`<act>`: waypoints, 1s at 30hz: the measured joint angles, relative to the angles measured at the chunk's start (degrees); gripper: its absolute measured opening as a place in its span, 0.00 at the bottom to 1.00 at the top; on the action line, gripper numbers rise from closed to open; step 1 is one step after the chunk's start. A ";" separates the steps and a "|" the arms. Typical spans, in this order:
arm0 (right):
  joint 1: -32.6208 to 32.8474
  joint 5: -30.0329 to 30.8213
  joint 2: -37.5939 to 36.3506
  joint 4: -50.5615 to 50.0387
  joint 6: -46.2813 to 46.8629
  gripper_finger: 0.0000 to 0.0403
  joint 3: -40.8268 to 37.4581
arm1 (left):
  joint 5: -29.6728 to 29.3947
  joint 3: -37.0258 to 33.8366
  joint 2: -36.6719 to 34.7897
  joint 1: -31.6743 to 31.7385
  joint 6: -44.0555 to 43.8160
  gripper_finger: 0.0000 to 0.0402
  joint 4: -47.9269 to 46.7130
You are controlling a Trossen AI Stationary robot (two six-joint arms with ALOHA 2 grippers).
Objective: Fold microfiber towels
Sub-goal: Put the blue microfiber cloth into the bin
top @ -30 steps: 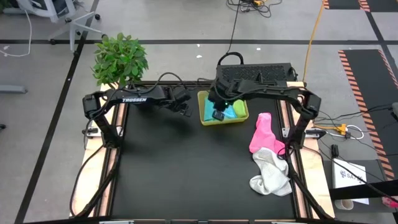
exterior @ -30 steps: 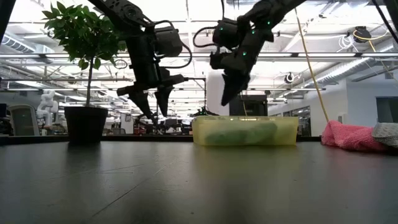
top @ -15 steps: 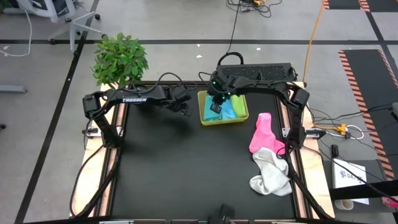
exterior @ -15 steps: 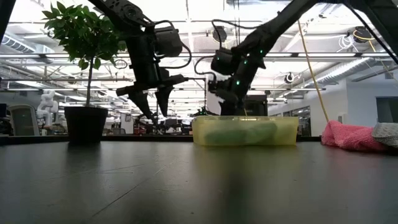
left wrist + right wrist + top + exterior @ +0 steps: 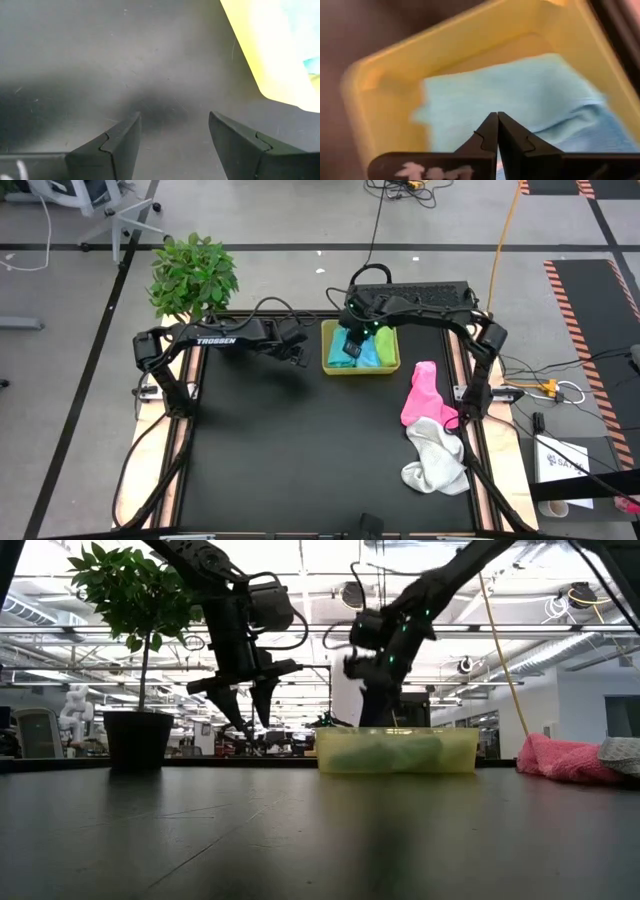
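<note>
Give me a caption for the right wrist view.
Shut right gripper above a light blue towel in the yellow tray.

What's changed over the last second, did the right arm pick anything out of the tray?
The right pincer dipped into the yellow tray, then rose slightly; it is shut and empty over the teal towel. The tray slid slightly right. The open left pincer, pink towel and white towel stayed put.

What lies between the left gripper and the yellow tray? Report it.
Nothing: in the high view only bare black table separates the open left gripper from the yellow tray; the left wrist view agrees.
</note>
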 joint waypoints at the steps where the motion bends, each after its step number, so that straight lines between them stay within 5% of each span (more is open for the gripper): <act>1: 0.43 -0.74 -0.79 -0.99 -0.14 0.00 0.00 | -0.04 0.00 0.00 0.04 0.00 0.59 0.00; 12: 6.03 -0.68 -1.36 -1.14 -4.72 0.00 -4.83 | -0.13 0.00 0.00 0.15 -0.11 0.59 0.02; 30: 6.01 1.01 -5.95 -0.59 -5.50 0.00 -8.76 | -0.22 0.00 0.00 0.15 -0.70 0.59 0.02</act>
